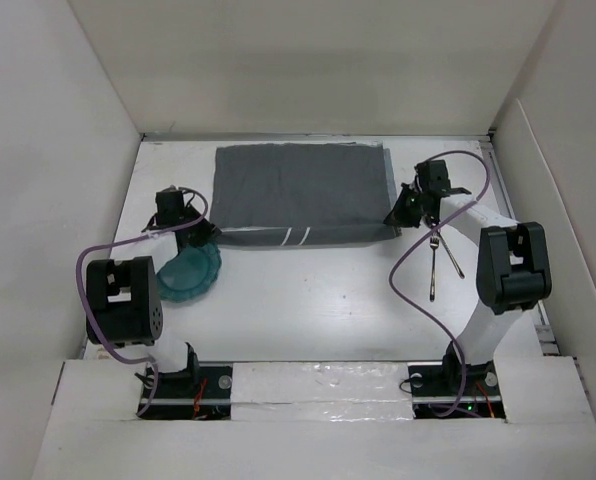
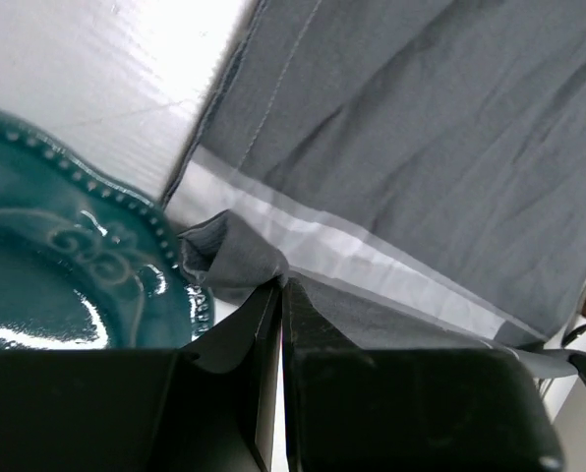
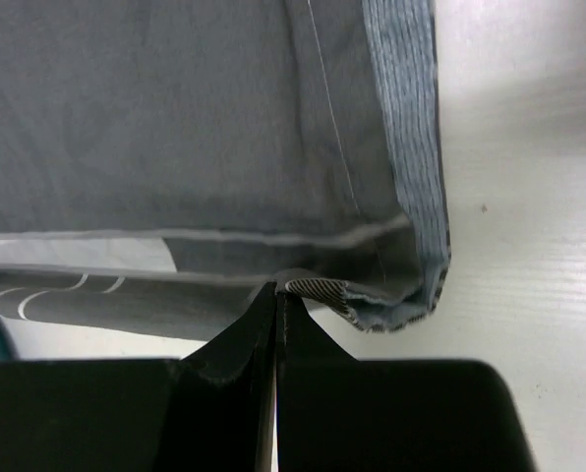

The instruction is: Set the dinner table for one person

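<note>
The left claw (image 2: 278,287) has its two fingers pressed tight together on the near left corner of the grey mat (image 2: 421,147) — the cloth bunches up right at the tips. The right claw (image 3: 276,292) pinches the near right corner the same way, where the edge folds over. The mat lies spread out on the far middle of the dinner table (image 1: 318,290), the big white top, with white stripes along its near edge. A teal plate (image 1: 188,272) sits on the table just beside the left claw and the bunched corner. A fork (image 1: 432,265) lies on the table near the right claw. Another thin tool (image 1: 452,259) lies next to it — I cannot tell what it is.
</note>
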`<action>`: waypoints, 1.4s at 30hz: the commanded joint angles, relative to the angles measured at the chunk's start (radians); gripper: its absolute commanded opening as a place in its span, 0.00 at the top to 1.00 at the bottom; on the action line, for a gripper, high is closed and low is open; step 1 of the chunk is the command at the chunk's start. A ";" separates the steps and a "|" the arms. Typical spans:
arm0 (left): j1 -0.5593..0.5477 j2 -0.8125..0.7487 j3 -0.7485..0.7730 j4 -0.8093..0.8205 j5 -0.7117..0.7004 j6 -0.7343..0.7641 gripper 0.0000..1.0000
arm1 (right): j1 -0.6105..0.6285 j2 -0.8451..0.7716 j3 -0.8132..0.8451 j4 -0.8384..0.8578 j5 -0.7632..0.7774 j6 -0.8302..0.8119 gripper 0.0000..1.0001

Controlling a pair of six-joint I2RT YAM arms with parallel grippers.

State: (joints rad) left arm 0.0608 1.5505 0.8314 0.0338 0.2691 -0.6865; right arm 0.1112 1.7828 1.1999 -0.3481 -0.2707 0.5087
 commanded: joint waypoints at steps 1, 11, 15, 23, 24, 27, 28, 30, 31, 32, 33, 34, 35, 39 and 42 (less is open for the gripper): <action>0.008 -0.061 -0.056 0.117 -0.017 0.031 1.00 | -0.002 -0.065 -0.045 0.073 -0.001 -0.044 1.00; -0.032 -0.154 -0.133 0.072 -0.004 0.059 1.00 | -0.024 -0.192 -0.210 0.049 0.011 -0.094 1.00; -0.032 -0.228 -0.167 0.058 0.024 0.064 1.00 | -0.044 -0.229 -0.244 0.035 0.013 -0.114 1.00; -0.032 -0.303 -0.198 -0.031 0.050 0.093 1.00 | -0.044 -0.298 -0.302 -0.014 0.031 -0.130 1.00; -0.032 -0.322 -0.202 -0.079 0.050 0.100 1.00 | -0.044 -0.310 -0.310 -0.018 0.031 -0.131 1.00; -0.032 -0.357 -0.209 -0.145 0.050 0.111 1.00 | -0.044 -0.351 -0.345 -0.048 0.033 -0.134 1.00; -0.032 -0.363 -0.216 -0.156 0.058 0.119 1.00 | -0.044 -0.365 -0.356 -0.054 0.037 -0.134 1.00; -0.032 -0.385 -0.221 -0.205 0.064 0.125 1.00 | -0.044 -0.407 -0.385 -0.078 0.041 -0.136 1.00; -0.032 -0.388 -0.224 -0.221 0.065 0.130 1.00 | -0.044 -0.421 -0.394 -0.086 0.038 -0.133 1.00; -0.032 -0.391 -0.224 -0.239 0.065 0.134 1.00 | -0.044 -0.446 -0.402 -0.106 0.036 -0.136 1.00; -0.041 -0.403 -0.225 -0.267 0.061 0.131 1.00 | -0.044 -0.459 -0.419 -0.118 0.036 -0.133 1.00; -0.041 -0.415 -0.224 -0.278 0.062 0.127 1.00 | -0.044 -0.471 -0.425 -0.130 0.039 -0.134 1.00; -0.041 -0.423 -0.219 -0.290 0.065 0.113 1.00 | -0.044 -0.483 -0.433 -0.150 0.042 -0.130 1.00; -0.041 -0.463 -0.210 -0.377 0.123 0.067 1.00 | -0.044 -0.555 -0.474 -0.180 0.050 -0.110 1.00; -0.041 -0.483 -0.209 -0.423 0.121 0.065 1.00 | -0.032 -0.576 -0.503 -0.193 0.028 -0.093 1.00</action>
State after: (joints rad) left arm 0.0193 1.1046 0.6155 -0.3042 0.3733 -0.6117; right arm 0.0780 1.2373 0.7151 -0.5011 -0.2543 0.4030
